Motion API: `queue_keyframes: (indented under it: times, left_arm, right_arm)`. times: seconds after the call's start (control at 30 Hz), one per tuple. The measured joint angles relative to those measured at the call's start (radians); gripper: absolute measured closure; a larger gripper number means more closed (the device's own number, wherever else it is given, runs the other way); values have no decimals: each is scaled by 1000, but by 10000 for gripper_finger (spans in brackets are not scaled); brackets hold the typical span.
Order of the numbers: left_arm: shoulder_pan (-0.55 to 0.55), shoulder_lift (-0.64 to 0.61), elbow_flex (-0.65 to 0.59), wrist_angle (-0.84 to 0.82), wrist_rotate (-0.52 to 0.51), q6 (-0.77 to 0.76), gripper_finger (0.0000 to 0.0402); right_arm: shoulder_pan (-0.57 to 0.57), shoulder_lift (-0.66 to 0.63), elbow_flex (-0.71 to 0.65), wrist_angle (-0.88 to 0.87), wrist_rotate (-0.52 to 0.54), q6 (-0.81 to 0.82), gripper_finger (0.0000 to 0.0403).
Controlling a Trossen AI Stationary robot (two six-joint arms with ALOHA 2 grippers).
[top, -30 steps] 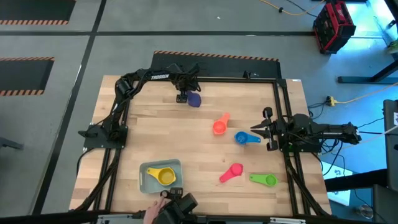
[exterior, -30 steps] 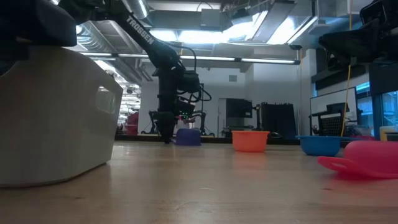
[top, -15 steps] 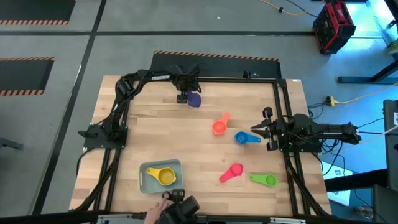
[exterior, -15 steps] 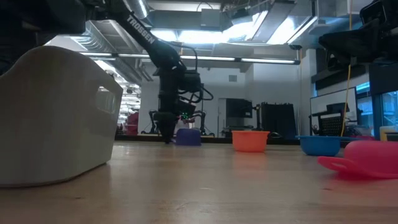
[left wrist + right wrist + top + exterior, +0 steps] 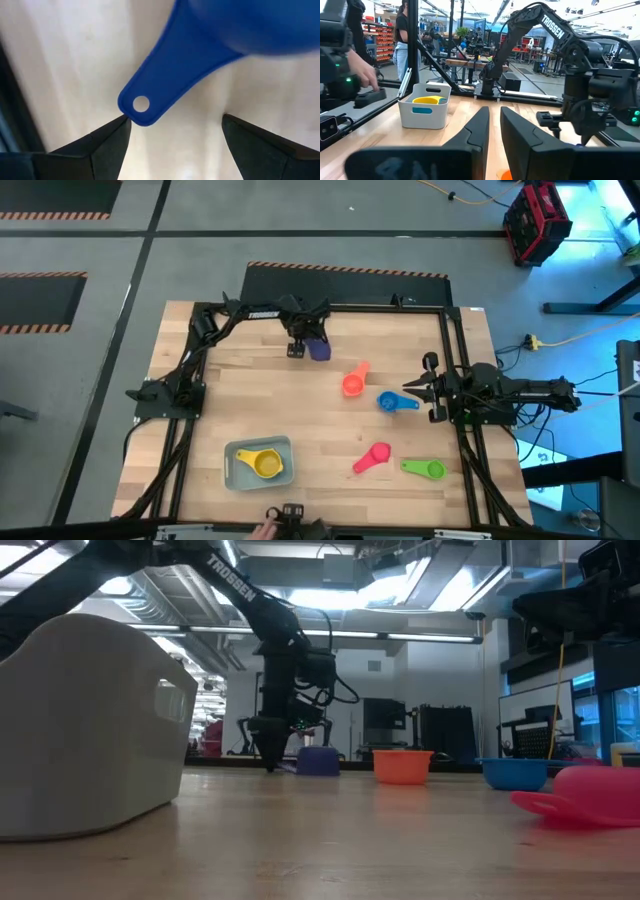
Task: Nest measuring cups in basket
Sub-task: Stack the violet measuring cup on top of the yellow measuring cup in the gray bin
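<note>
Purple measuring cup (image 5: 319, 349) sat upper centre of frame, flat handle holed. I had the left gripper (image 5: 296, 349) wide open, one fingertip (image 5: 112, 132) touching the handle.

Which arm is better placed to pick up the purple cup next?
The left. The left gripper is down at the purple cup, jaws open with the handle just ahead of them. The right gripper waits by the blue cup.

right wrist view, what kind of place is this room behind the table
Probably a robotics lab or workshop. Beyond the basket stand metal frames and workbenches, red parts-bin shelving lines the far wall, and a person stands nearby. The left arm works at the table.
</note>
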Motion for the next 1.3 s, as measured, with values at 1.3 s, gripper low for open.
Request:
queue_keyframes:
  times: [1.3]
  left_arm:
    - [-51, -1, 0, 89, 141, -2, 92]
  right_arm:
    - [0, 0, 0, 0, 0, 0, 350]
